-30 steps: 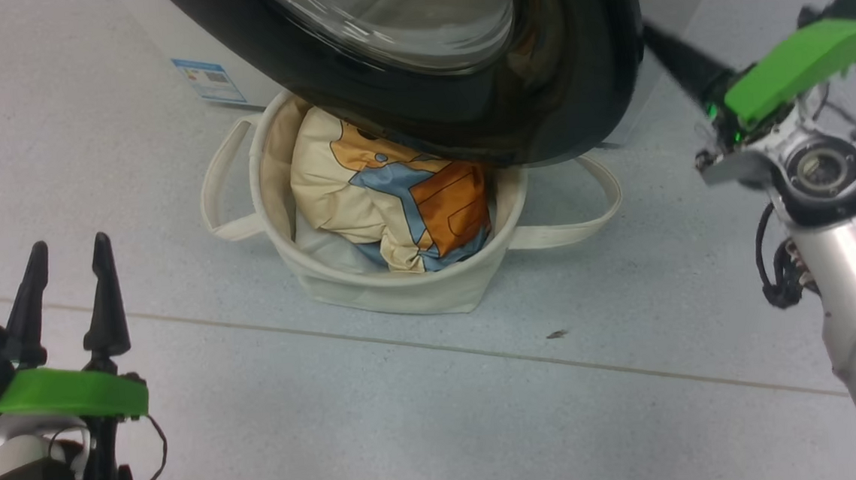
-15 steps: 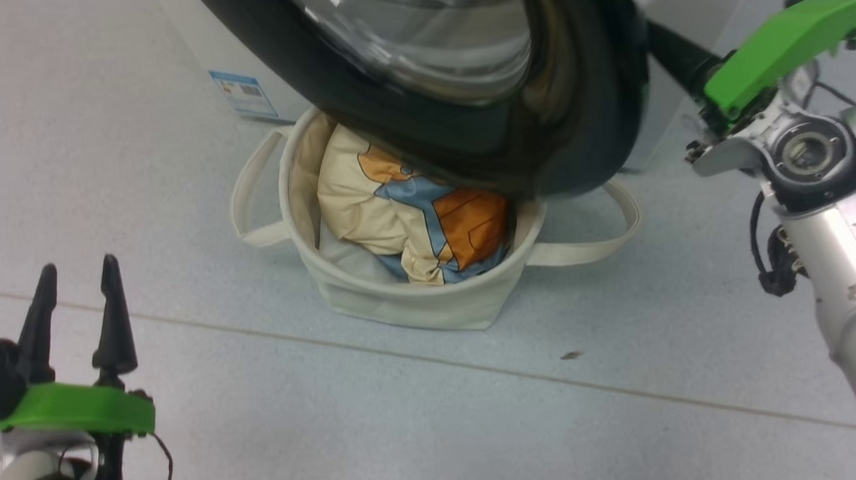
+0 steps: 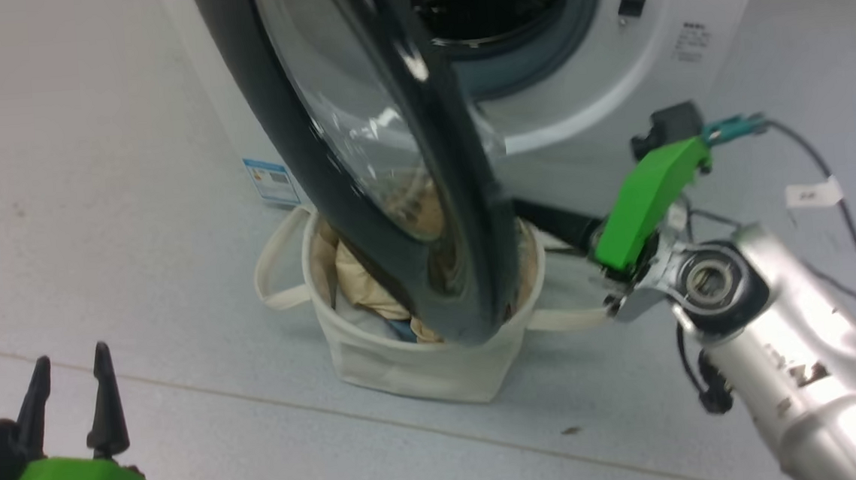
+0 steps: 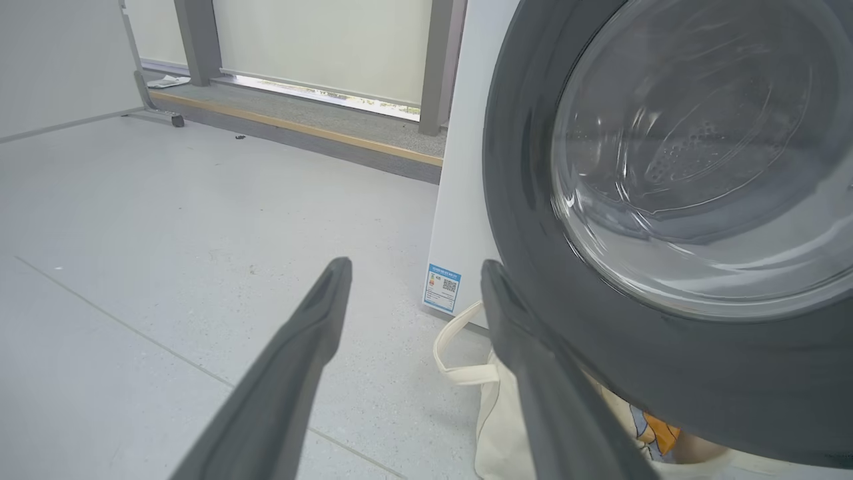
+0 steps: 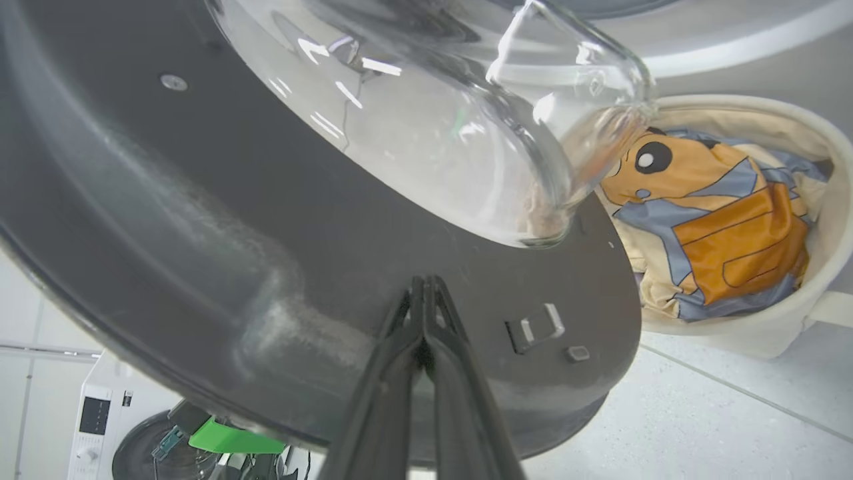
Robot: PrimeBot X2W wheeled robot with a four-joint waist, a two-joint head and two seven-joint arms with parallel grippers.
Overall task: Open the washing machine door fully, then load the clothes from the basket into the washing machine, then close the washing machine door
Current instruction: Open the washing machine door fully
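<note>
The washing machine door [image 3: 466, 252] has swung wider than a moment ago and now stands edge-on over the basket [image 3: 407, 369], so the drum mouth [image 3: 502, 9] shows. The right pincer [image 5: 424, 293], pressed together, has its tips against the door's inner rim. The left pincer [image 3: 71, 355] waits spread. The clothes [image 5: 720, 227] lie in the basket, and the door seems not fully open yet.

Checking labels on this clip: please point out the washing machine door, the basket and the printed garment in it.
washing machine door [image 3: 373, 153], head view, on its clear glass bowl.
basket [image 3: 414, 365], head view, on its front canvas wall.
printed garment [image 5: 740, 240], right wrist view, on the orange patch.
</note>
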